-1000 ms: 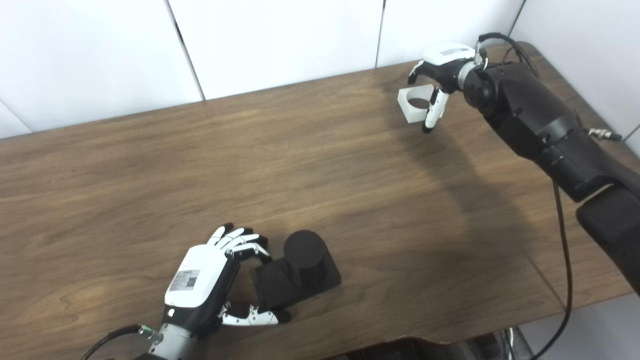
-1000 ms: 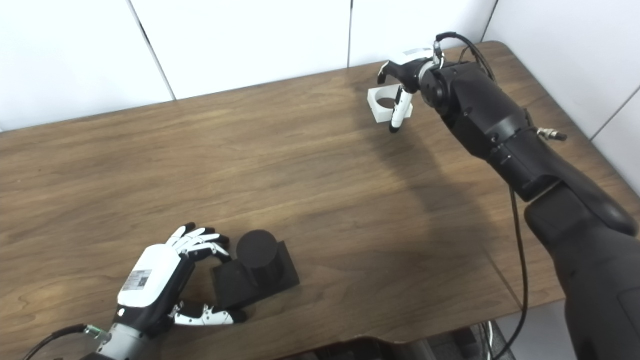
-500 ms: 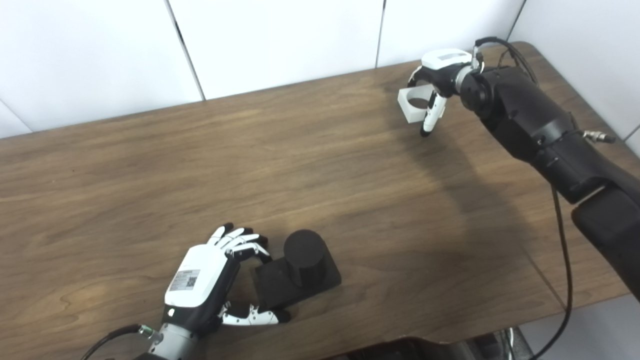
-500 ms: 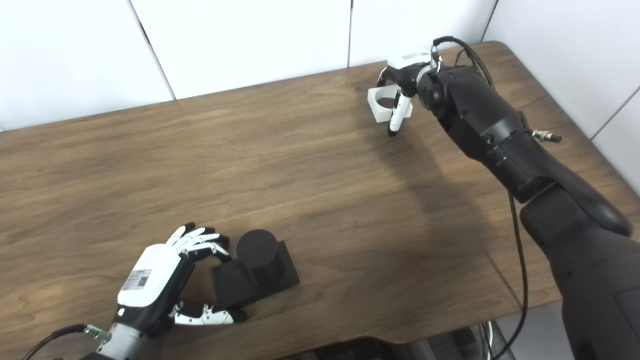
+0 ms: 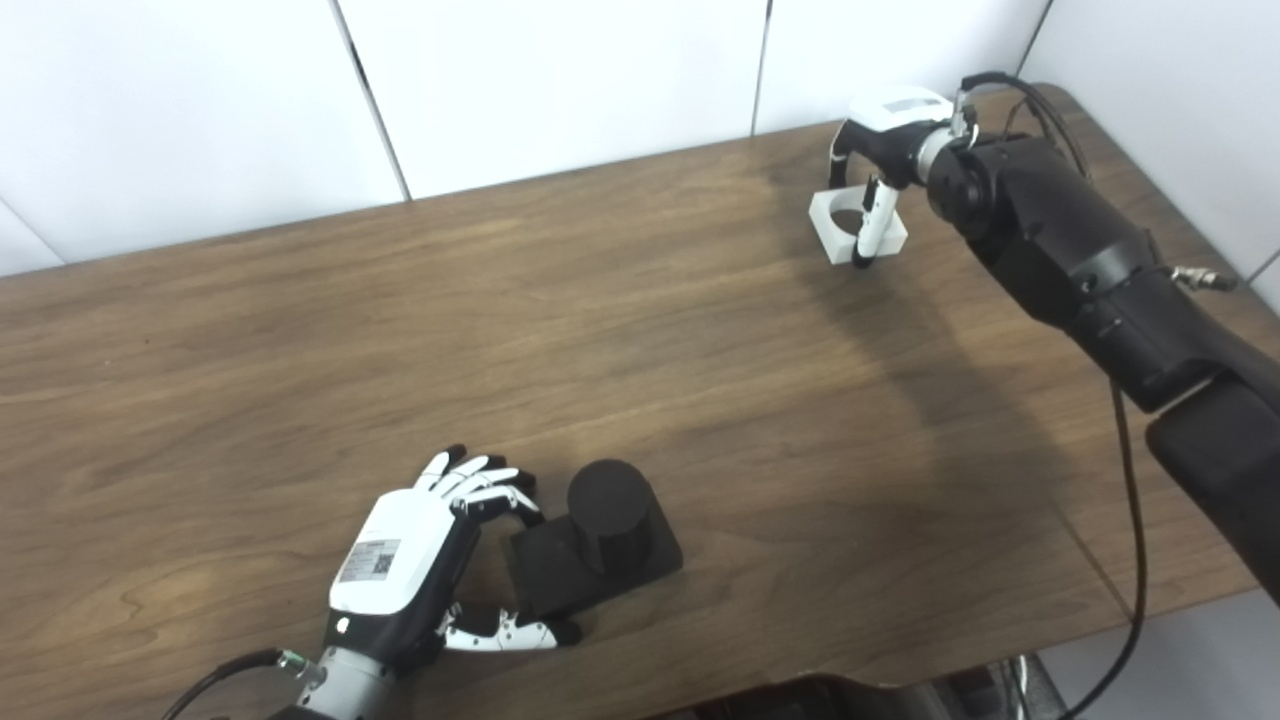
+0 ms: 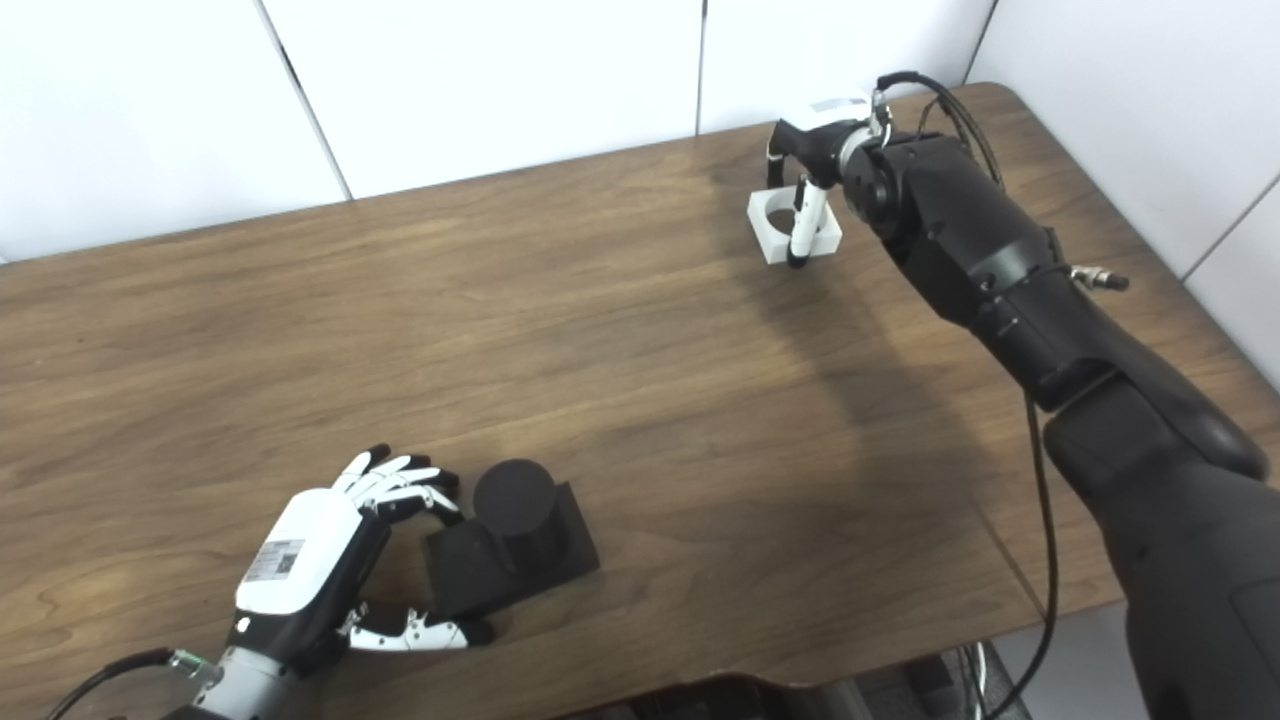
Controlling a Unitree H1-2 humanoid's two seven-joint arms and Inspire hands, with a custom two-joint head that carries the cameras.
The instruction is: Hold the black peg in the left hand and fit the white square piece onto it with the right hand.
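Observation:
The black peg point(image 5: 608, 503), a short cylinder on an oblong black base point(image 5: 545, 580), stands near the table's front edge. My left hand point(image 5: 405, 560) lies at the base's left end, fingers curled at its back corner and thumb along its front edge, not clearly gripping. The white square piece point(image 5: 832, 218) with a round hole is at the far right of the table. My right hand point(image 5: 888, 135) is closing on it, thumb across its front and fingers behind. Both also show in the right eye view: the peg point(image 6: 513, 498) and the piece point(image 6: 772, 218).
The brown wooden table point(image 5: 700, 350) ends at white wall panels behind. Its right edge runs close by my right arm point(image 5: 1080, 250). A black cable point(image 5: 1130, 520) hangs from that arm over the front right corner. A dark object point(image 5: 800, 700) sits below the front edge.
My right hand has begun to close on the white square piece and shifted it a little to the right and toward me. The left hand and black peg have not moved.

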